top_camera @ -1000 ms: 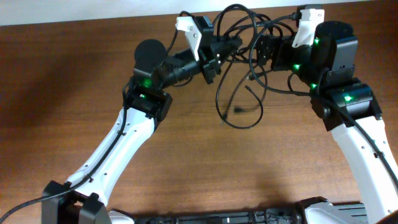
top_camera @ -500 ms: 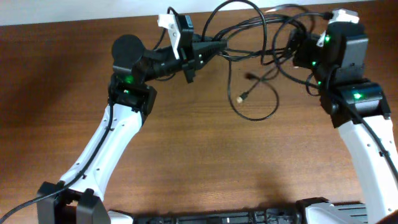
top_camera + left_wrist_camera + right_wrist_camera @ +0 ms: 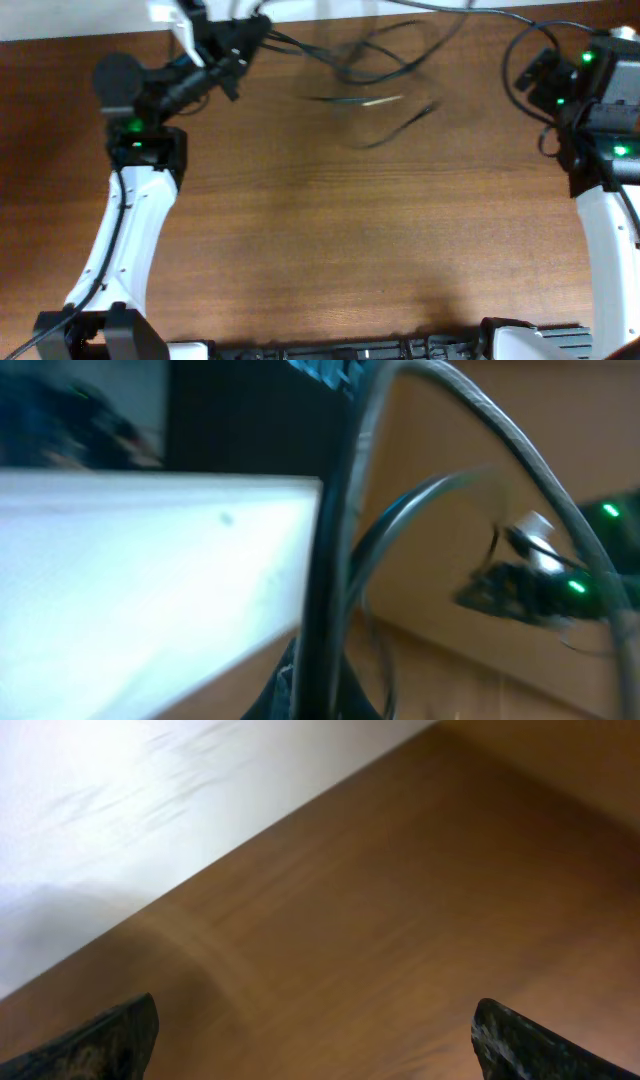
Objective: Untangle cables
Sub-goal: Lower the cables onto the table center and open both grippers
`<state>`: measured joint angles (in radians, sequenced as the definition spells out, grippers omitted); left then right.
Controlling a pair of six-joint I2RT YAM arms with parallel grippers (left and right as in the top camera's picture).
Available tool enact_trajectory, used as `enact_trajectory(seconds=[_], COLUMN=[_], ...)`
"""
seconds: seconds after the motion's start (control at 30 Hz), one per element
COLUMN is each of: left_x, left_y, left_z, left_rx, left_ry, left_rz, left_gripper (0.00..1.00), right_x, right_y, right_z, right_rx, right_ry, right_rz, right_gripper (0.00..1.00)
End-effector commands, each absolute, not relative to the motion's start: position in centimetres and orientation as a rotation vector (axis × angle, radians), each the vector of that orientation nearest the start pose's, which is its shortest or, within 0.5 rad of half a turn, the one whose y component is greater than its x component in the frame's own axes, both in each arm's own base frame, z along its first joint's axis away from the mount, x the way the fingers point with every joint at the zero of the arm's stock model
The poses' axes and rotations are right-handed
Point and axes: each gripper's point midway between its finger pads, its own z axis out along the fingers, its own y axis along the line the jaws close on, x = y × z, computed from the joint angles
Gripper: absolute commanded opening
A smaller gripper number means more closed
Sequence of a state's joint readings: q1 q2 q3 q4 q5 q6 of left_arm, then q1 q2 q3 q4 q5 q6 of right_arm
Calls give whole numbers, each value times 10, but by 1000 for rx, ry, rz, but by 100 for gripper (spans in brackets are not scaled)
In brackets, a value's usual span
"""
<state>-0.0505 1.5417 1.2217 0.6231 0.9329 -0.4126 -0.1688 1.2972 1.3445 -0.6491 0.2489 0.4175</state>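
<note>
The black cables (image 3: 370,75) hang blurred in the air over the far middle of the table, trailing right from my left gripper (image 3: 255,32). The left gripper is at the far left edge and is shut on them. In the left wrist view a thick black cable (image 3: 325,590) rises from between the jaws (image 3: 325,698), with more strands curving right. My right gripper (image 3: 528,72) is at the far right, apart from the cables. In the right wrist view its fingertips (image 3: 315,1040) stand wide open with only table between them.
The brown wooden table (image 3: 330,230) fills the overhead view. A white wall strip (image 3: 60,15) runs along its far edge. The right arm with green lights shows in the left wrist view (image 3: 540,585).
Both arms swung outward, left arm far left, right arm right. The cables went with the left gripper and came away from the right gripper, which stayed open.
</note>
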Motion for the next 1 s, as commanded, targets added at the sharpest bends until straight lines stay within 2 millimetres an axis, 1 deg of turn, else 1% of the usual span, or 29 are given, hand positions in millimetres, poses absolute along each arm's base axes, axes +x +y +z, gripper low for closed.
enact_trajectory(seconds=[0.0, 0.1, 0.2, 0.23, 0.27, 0.3, 0.33, 0.37, 0.43, 0.5, 0.53, 0.57, 0.6, 0.63, 0.67, 0.73, 0.77, 0.8, 0.83, 0.87, 0.97], left_x=[422, 423, 421, 420, 419, 419, 417, 417, 417, 415, 413, 412, 409, 406, 405, 405, 405, 404, 405, 407, 410], left_y=[-142, -138, -141, -142, -144, -146, -150, -152, -156, -164, -168, -171, -177, -184, -187, -188, -188, -188, -187, -186, -185], left_z=[439, 439, 438, 438, 438, 438, 438, 438, 438, 437, 437, 437, 437, 437, 437, 437, 437, 438, 439, 440, 436], left_rx=[526, 497, 513, 517, 512, 513, 518, 519, 517, 521, 528, 532, 543, 554, 560, 561, 561, 563, 558, 545, 590], left_ry=[1280, 1296, 1299, 1299, 1304, 1303, 1302, 1301, 1305, 1306, 1304, 1303, 1301, 1299, 1297, 1297, 1296, 1291, 1289, 1289, 1270], left_rz=[-905, -930, -947, -949, -966, -973, -979, -983, -990, -1004, -1012, -1018, -1031, -1044, -1051, -1052, -1051, -1050, -1046, -1038, -950], left_gripper=[0, 0, 0, 0, 0, 0, 1, 11, 13, 7, 6, 4, 7, 26, 27, 27, 31, 48, 79, 99, 99], right_x=[370, 370, 377, 380, 384, 386, 389, 390, 391, 392, 392, 392, 391, 391, 391, 390, 390, 389, 387, 386, 385], right_y=[-125, -124, -107, -102, -91, -81, -66, -56, -43, -39, -37, -33, -28, -21, -18, -17, -15, -11, -2, 4, 7], right_z=[304, 303, 301, 300, 300, 299, 299, 299, 300, 300, 300, 301, 301, 302, 302, 302, 302, 302, 303, 304, 304], right_rx=[823, 820, 748, 694, 600, 501, 364, 283, 191, 180, 171, 159, 134, 82, 59, 53, 49, 32, -34, -80, -91], right_ry=[1986, 1990, 2033, 2053, 2087, 2117, 2147, 2158, 2163, 2163, 2163, 2162, 2161, 2161, 2160, 2160, 2163, 2163, 2159, 2154, 2151], right_rz=[-228, -221, -116, -95, -59, -26, 21, 57, 115, 140, 155, 176, 205, 234, 248, 253, 262, 288, 326, 352, 374], right_gripper=[99, 99, 99, 99, 99, 99, 99, 99, 99, 99, 99, 99, 99, 99, 99, 99, 99, 99, 99, 99, 99])
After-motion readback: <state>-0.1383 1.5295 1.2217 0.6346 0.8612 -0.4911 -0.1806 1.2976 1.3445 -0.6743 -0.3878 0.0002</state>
